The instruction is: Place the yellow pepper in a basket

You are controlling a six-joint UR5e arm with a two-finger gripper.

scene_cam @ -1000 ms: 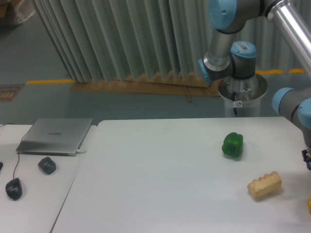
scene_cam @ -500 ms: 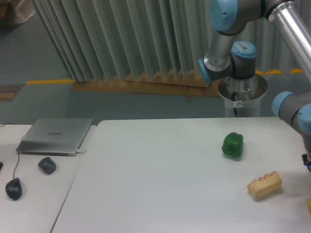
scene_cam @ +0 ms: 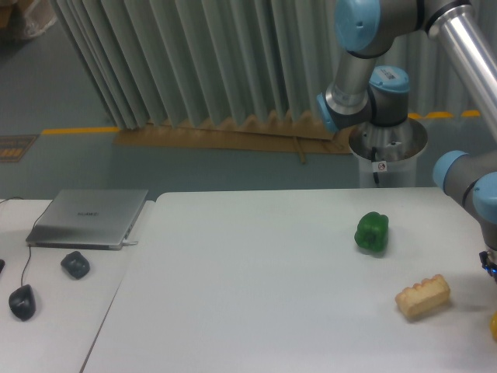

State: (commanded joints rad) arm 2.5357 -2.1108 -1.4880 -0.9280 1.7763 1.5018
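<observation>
Yellow pepper: a sliver at the right edge of the white tabletop, just right of a tan ridged block. Green pepper farther back. Pincer cut off past the right edge; grip state impossible to tell. Laptop far left.

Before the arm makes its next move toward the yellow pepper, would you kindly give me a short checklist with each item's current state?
1. Yellow pepper located: ok, but only a sliver shows at the right edge.
2. Gripper state: cannot tell; it is out of frame.
3. Basket located: not ok; none is visible.
4. Green pepper apart from the target: ok.
5. Tan ridged block apart from the target: ok, though it lies nearest.
6. Laptop and mice well away on the left table: ok.
</observation>
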